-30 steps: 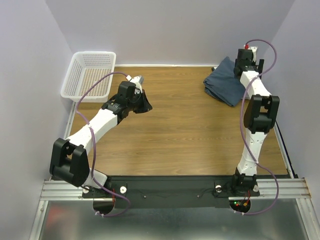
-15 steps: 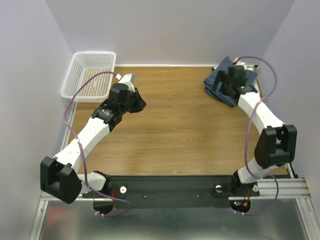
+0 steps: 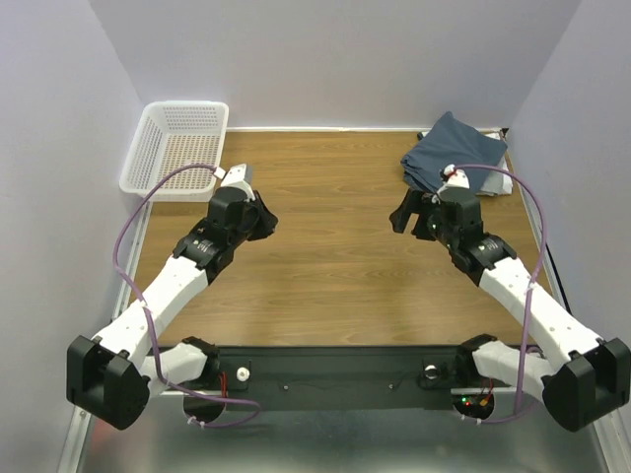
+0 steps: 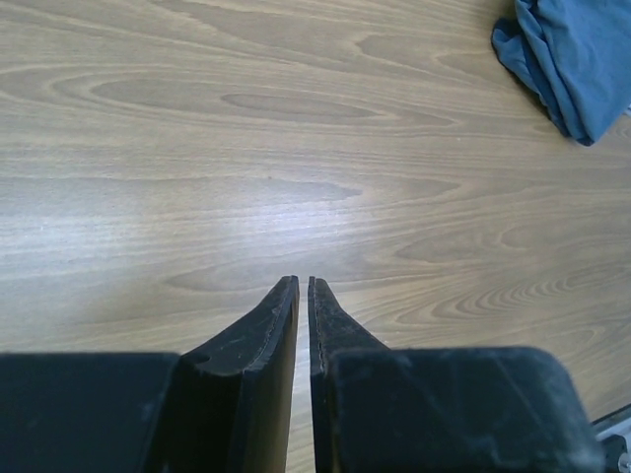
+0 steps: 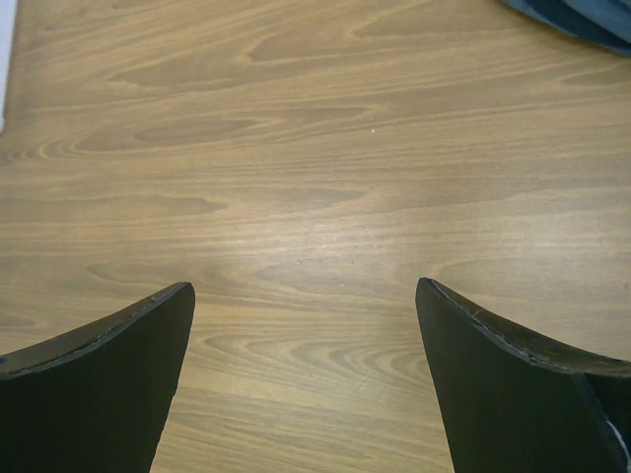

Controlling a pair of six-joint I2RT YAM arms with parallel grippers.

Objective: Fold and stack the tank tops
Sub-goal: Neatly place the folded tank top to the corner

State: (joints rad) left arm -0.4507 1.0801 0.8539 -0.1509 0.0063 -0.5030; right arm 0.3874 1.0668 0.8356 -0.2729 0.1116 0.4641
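- Tank top point(image 3: 449, 158): navy, lies folded, fairly flat, in the far-right corner of the table point(image 3: 335, 266), close to the back wall. Edges look uneven, so I judge the fold isn't tidy yet.
- It's the only top I can make out in full. No print shows, and it lies on a stack, w/ white cloth under it.
- Right pincer point(image 3: 406, 215): jaws spread wide, nothing betw. them. It sits near the top but apart from it. Its wrist view point(image 5: 304, 286) shows bare wood, w/ the top's blue edge point(image 5: 582, 12) just in the upper-right corner.
- Left pincer point(image 3: 262, 221): fingers nearly together, only a thin slit point(image 4: 303, 286), holding nothing. It sits over the left-centre of the table, well apart from the top, which shows at upper right in its wrist view point(image 4: 577, 59).
- Why so, I reckon: both arms sit well above open wood bc the middle gives room to spread cloth. The corner is too cramped for folding.
- Basket point(image 3: 139, 158): white mesh, far-left corner, just beyond my left arm. No part in this job.
- Next, prob.: the right pincer is nearer & already open, so it suits taking a hem. The left has to open first.
- Risk: soft cloth, easy to pinch several layers at once & drag the whole stack.
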